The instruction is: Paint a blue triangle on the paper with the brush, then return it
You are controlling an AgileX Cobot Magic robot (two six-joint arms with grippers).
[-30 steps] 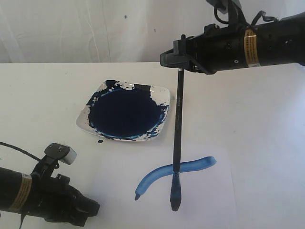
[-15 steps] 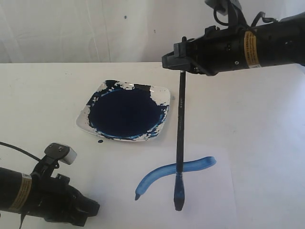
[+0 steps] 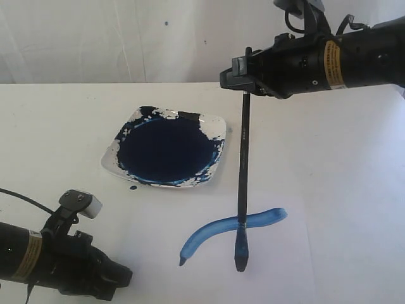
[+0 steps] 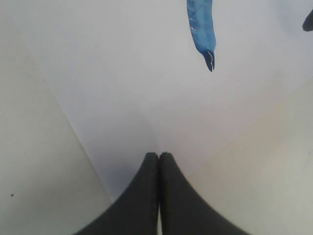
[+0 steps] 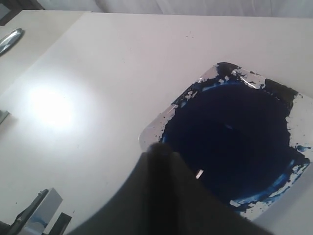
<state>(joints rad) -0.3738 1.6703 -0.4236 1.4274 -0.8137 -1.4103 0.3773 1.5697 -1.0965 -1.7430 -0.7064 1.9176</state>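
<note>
My right gripper [image 3: 243, 79] is shut on the top of the brush [image 3: 241, 164], which hangs almost upright. The brush's blue-stained tip [image 3: 240, 261] hovers above the paper [image 3: 285, 259], seen just below a single curved blue stroke [image 3: 218, 229]. That stroke forms no triangle. In the right wrist view the gripper [image 5: 159, 149] shows as a dark blurred mass over the dish. My left gripper [image 3: 121, 276] sits low at the front left with its fingertips [image 4: 159, 155] pressed together and nothing in them. It points at the stroke's end [image 4: 209, 58].
A square white dish [image 3: 216, 123] filled with dark blue paint [image 3: 166, 151] stands behind the paper, left of the brush. The same dish [image 5: 152, 128] fills much of the right wrist view. A white wall runs along the back of the table.
The right gripper has shifted slightly to the right with the brush. The tip moved right and a little away from the front edge. The left arm has not moved.
</note>
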